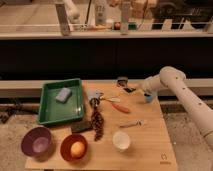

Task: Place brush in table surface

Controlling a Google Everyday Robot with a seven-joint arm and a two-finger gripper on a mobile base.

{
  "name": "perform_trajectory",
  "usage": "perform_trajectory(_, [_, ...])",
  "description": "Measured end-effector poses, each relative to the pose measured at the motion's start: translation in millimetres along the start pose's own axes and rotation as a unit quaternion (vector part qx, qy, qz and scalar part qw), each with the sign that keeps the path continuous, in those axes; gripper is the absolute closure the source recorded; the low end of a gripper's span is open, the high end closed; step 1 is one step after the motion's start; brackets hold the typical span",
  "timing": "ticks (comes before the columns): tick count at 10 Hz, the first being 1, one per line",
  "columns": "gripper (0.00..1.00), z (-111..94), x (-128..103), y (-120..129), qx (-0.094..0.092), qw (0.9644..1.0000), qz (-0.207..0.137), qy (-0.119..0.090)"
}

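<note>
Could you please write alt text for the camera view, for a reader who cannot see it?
A white robot arm reaches from the right, its gripper shut, apparently on a small black brush, at the far edge of a wooden table surface. On it lie a green tray, a carrot, a purple bowl and a white cup.
</note>
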Motion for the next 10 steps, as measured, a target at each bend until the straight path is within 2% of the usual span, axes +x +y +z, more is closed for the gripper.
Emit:
perform_trajectory(3, [0.97,9.4,28.1,1.3,0.0,0.9994,0.027,0.02])
perform_trajectory(5, [0.78,18.7,43.8,5.7,-0.007,0.9985,0.042,0.035])
perform_trajectory(10, [0.26,30.3,59.6,18.5,-0.029,0.9962,0.057,0.059])
